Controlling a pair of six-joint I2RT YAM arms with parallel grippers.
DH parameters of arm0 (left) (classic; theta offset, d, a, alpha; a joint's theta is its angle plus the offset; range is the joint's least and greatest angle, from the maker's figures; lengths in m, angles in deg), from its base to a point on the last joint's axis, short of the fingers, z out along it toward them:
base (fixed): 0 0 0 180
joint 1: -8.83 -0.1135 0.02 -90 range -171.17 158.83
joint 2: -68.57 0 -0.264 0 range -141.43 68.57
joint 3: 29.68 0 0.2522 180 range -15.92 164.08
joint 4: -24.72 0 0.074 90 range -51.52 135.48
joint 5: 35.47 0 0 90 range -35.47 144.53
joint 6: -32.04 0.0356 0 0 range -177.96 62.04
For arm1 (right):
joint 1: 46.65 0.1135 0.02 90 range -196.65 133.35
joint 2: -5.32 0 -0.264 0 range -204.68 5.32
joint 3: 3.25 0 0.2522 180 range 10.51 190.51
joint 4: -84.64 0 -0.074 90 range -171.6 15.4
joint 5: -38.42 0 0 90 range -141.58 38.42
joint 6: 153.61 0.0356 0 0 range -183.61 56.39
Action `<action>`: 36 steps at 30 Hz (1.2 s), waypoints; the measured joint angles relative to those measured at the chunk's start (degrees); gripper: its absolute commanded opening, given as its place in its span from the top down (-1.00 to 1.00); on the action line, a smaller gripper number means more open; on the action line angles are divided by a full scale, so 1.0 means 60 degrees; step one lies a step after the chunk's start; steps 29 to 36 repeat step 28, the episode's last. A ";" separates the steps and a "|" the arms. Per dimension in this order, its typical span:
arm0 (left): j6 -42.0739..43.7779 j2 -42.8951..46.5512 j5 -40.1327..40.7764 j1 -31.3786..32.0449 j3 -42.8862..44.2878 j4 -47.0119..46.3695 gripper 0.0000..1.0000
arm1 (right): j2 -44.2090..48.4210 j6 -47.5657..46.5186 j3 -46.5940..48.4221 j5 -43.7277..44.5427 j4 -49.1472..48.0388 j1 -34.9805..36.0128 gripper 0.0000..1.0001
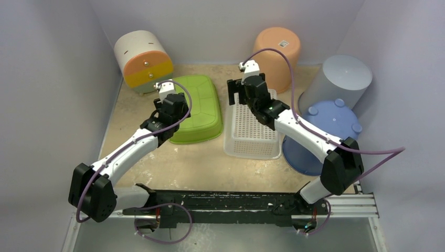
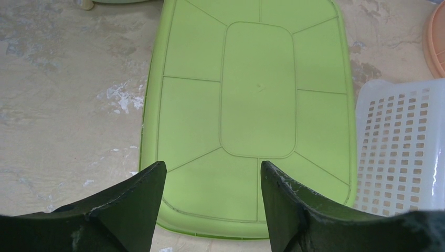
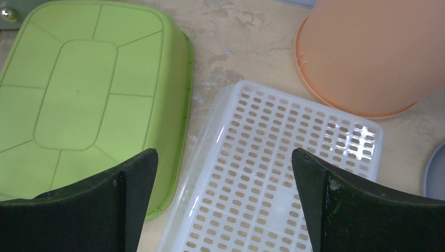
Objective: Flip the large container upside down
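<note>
left end effector (image 2: pixel 212 168): spread apart by a moderate amount, with nothing gripped between the fingers (image 2: pixel 141 194). It's hung over the near short end of the green container (image 2: pixel 257 89), and no contact with it can be made out.

right end effector (image 3: pixel 224 153): spread noticeably wider than the left one, and nothing is gripped here either. One finger is seen over the green container's long side and the other over the white basket (image 3: pixel 278 173). Mostly the white basket is framed in the gap.

green container: parked on the tabletop (image 1: pixel 199 163) a bit left of centre, under the left arm. The flat base with its moulded ribs is turned upward and the rim is down on the tabletop, so it's already lying bottom-up.

white basket: a perforated tray laid just beside the green container on its right, long sides roughly parallel. Whether the two rims actually touch can't be told.

orange bucket (image 1: pixel 278 50): stood mouth-down at the back, just past the far end of the white basket.

blue tub (image 1: pixel 325 118): found on the right with its round feet pointing up, partly covered by the right arm.

grey bucket (image 1: pixel 341 79): stood mouth-down by the right wall behind the blue tub.

drawer unit (image 1: pixel 141 58): tucked in the back left corner, with orange and yellow drawer fronts.
</note>
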State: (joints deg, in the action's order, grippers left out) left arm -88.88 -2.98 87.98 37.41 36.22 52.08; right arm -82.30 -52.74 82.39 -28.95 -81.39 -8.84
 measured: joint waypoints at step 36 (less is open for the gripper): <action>0.0058 0.0047 0.0004 0.0000 -0.0087 -0.0055 -0.28 | -0.0004 0.0047 -0.0153 -0.0004 -0.0382 -0.0550 -1.00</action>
